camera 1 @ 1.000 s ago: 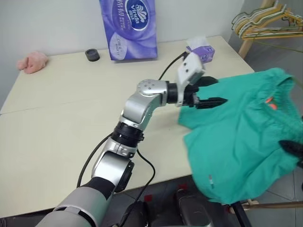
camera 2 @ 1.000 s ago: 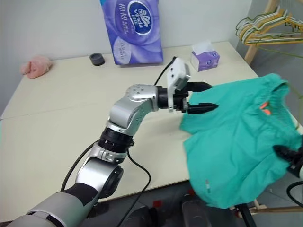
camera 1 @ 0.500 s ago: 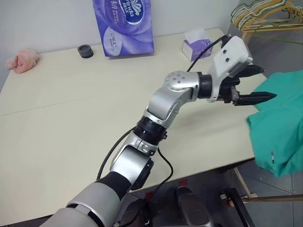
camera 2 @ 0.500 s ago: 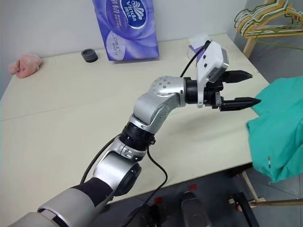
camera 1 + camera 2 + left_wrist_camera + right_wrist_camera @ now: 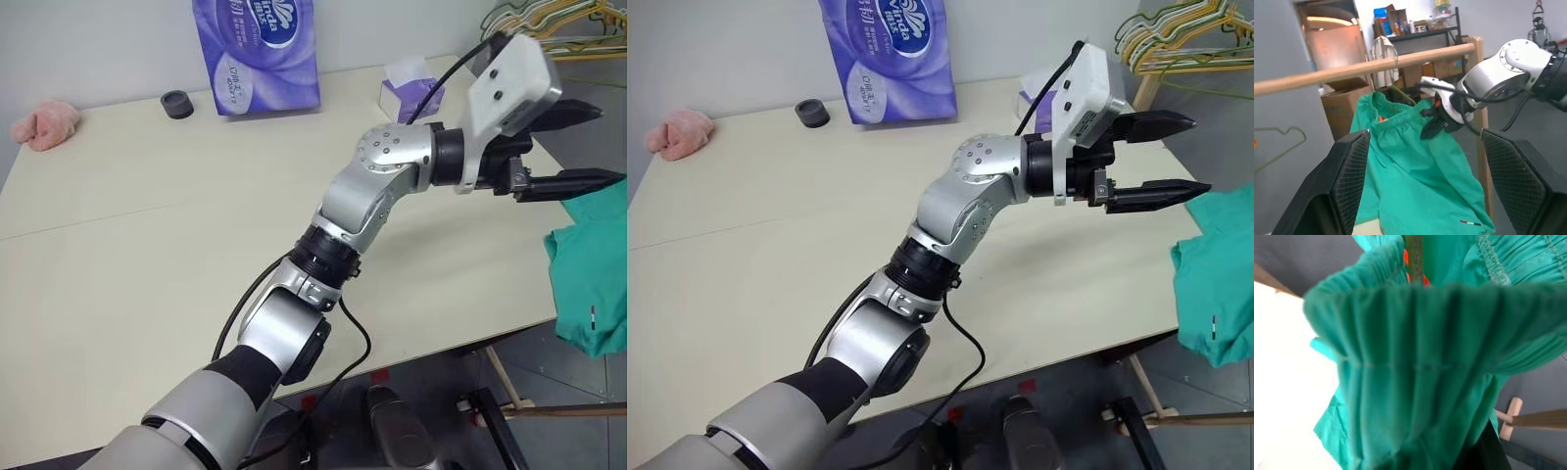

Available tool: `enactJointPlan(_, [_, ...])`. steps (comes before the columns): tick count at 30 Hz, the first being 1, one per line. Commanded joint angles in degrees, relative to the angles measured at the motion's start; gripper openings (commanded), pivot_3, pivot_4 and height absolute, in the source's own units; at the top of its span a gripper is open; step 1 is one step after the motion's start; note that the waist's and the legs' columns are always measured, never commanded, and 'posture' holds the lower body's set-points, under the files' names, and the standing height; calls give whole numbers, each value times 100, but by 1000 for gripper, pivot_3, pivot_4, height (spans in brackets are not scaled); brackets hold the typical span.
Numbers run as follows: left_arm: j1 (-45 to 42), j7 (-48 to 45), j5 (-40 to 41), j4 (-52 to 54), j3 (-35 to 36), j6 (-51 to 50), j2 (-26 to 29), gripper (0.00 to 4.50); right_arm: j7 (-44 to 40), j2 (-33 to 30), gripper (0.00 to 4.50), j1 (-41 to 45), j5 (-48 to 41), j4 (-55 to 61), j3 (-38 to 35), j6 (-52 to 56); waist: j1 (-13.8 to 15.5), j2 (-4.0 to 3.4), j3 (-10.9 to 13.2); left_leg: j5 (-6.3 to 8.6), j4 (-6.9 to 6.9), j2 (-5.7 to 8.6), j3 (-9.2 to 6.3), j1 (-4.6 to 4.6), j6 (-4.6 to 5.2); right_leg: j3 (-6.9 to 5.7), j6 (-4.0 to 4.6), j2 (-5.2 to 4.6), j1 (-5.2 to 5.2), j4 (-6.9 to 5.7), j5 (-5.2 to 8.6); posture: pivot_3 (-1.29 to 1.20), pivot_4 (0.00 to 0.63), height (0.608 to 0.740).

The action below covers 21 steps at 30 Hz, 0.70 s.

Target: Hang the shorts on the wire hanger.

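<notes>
Teal shorts (image 5: 1415,166) hang off the bench's (image 5: 147,245) right edge, waistband clamped in the right hand (image 5: 1437,122). Left hand (image 5: 1161,157), fingers apart and empty, points right at them. Wire hanger (image 5: 1400,93) sits just behind the waistband.

Head pair: looking forward and down over cream table (image 5: 118,255). Left wrist: facing teal-green fabric shorts (image 5: 1410,166) nearby. Right wrist: pressed close against same shorts.

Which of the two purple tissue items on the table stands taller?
The big purple tissue pack at the table's back edge; the small tissue box beside it is far lower, with a tissue sticking out.
</notes>
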<state>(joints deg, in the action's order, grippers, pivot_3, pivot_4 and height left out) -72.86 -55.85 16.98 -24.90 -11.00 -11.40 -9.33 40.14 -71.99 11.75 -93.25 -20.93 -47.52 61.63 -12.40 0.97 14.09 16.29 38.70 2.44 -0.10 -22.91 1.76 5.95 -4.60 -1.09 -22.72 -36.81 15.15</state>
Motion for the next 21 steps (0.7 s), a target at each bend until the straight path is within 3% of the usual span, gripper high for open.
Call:
enactJointPlan(1, [-287, -145, 125, -12, -70, 232, -395, 3814, 580, 178, 0, -46, -110, 475, -652, 108, 8, -1, 0, 0, 0, 0, 0, -1, 0, 0, -1, 0, 0, 0, 0, -341, 271, 740])
enactJointPlan(6, [-320, -474, 280, 31, -170, 225, -488, 3814, 1742, 847, 0, -677, -850, 1521, -1420, 17, 35, -4, -2, 1, -2, 1, 10, -13, 1, 12, -11, 0, -34, -7, 2, -341, 271, 740])
enactJointPlan(11, [-389, -641, 429, -47, -181, 193, -551, 3814, 2353, 1101, 0, -1164, -1314, 2099, -1709, -348, 19, -4, -2, 1, -2, 1, 20, -21, 2, 23, -19, 1, -46, -7, 1, -362, 266, 740])
enactJointPlan(21, [-607, -834, 650, -379, -191, 248, -730, 3814, 2271, 1041, 0, -1630, -1446, 2080, -1667, -626, -50, -2, -1, 11, -2, 3, 64, -9, 18, 71, -25, 5, -47, -4, -2, -368, 258, 740])
